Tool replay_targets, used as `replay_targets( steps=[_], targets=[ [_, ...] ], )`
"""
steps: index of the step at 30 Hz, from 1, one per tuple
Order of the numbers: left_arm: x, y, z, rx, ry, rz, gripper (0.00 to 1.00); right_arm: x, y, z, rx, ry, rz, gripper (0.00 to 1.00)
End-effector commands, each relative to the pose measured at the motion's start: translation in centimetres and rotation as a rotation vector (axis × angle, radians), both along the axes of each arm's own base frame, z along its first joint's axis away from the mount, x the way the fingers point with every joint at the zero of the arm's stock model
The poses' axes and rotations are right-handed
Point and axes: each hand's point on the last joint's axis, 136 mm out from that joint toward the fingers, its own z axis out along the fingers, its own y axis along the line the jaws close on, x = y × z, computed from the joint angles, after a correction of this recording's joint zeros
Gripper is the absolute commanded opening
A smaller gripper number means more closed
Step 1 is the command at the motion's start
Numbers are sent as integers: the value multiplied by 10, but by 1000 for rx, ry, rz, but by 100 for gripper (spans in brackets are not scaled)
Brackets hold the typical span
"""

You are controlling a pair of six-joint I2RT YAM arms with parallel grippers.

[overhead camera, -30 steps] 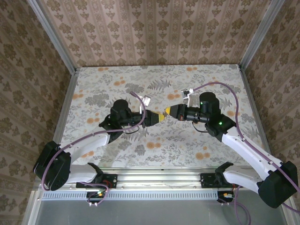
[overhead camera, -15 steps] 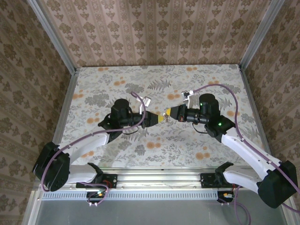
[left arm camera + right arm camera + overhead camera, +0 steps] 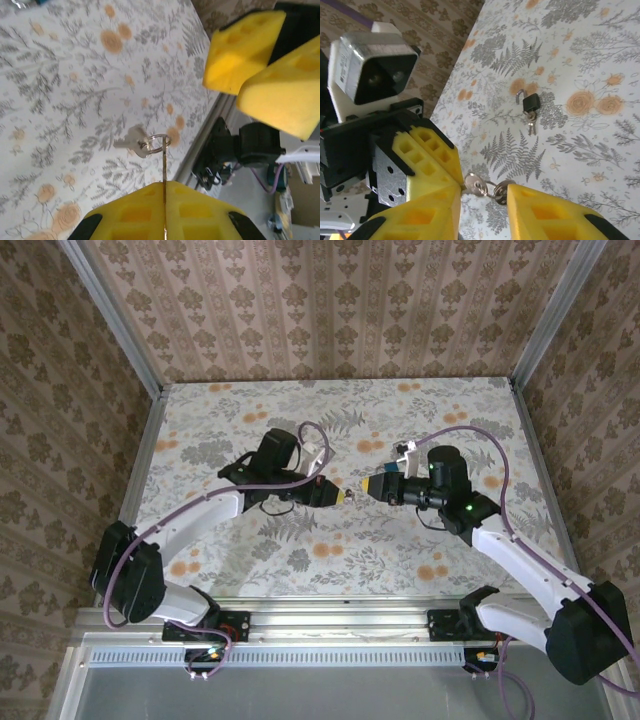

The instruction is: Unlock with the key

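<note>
Here, left end effector (image 3: pixel 164 189) clenched on the key (image 3: pixel 473 184) (tightly), right end effector (image 3: pixel 484 198) released, jaws partway apart.

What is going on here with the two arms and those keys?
The left tool is shut on a key, and its ring and a second key hang from it. The right tool faces it closely with its jaws apart. A small black padlock lies on the table, away from both tools.

White arms (image 3: pixel 520 560), purple cables (image 3: pixel 468 423), black wrists, yellow foam tools (image 3: pixel 338 496).
</note>
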Motion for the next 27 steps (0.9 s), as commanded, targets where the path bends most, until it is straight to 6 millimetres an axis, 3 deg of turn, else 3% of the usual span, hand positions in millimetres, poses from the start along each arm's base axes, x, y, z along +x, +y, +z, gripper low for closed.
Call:
replay_targets(
  steps=[1,6,12,17,23,27],
  targets=[
    [-17,-3,33,-93,-31,-110,0,-10,12,13,76,-56,122,36],
    [-32,-8,54,-178,-57,-180,0,-24,23,19,150,-47,231,42],
    [-41,-12,68,-234,-67,-218,0,-35,26,30,185,-67,288,35],
    [-41,-12,69,-234,-72,-223,0,-44,29,31,198,-61,328,28],
    [-42,-11,68,-228,-77,-222,0,-52,29,32,192,-60,350,34],
    [-43,-10,67,-228,-77,-225,0,-58,32,32,194,-56,378,29]
  ],
)
